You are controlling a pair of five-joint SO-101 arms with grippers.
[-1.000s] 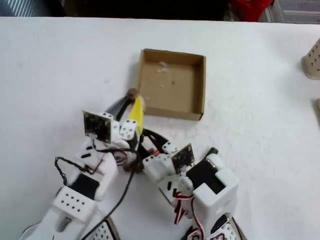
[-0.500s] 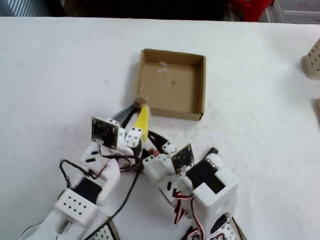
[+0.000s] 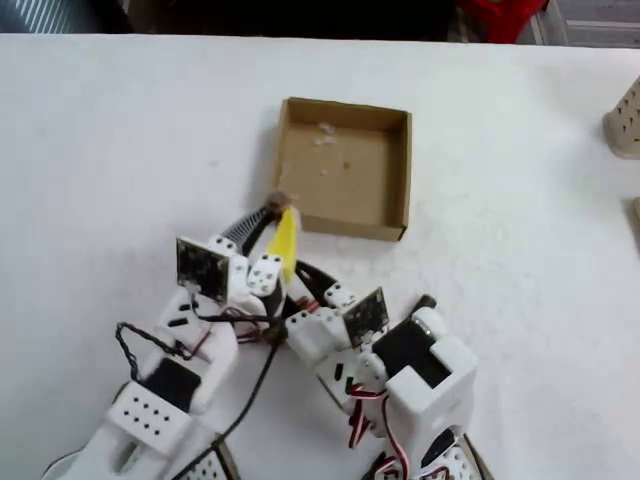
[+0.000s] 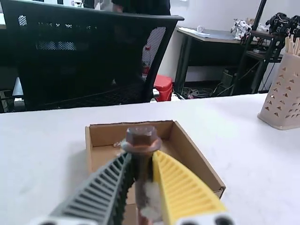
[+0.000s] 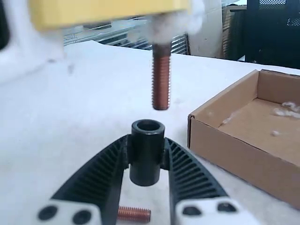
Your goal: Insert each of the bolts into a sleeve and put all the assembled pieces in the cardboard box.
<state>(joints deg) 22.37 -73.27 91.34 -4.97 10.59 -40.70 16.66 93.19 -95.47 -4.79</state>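
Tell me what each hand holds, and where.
Left hand clamps the coppery hex-headed bolt under its head; right hand grips the black cylindrical sleeve by its sides.

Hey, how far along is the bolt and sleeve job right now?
Nothing is finished: the cardboard box holds no assembled pieces. In hand: the left gripper holds a bolt upright above the sleeve held by the right gripper, not yet inserted. Left: insertion, boxing it, and another bolt lying on the table.
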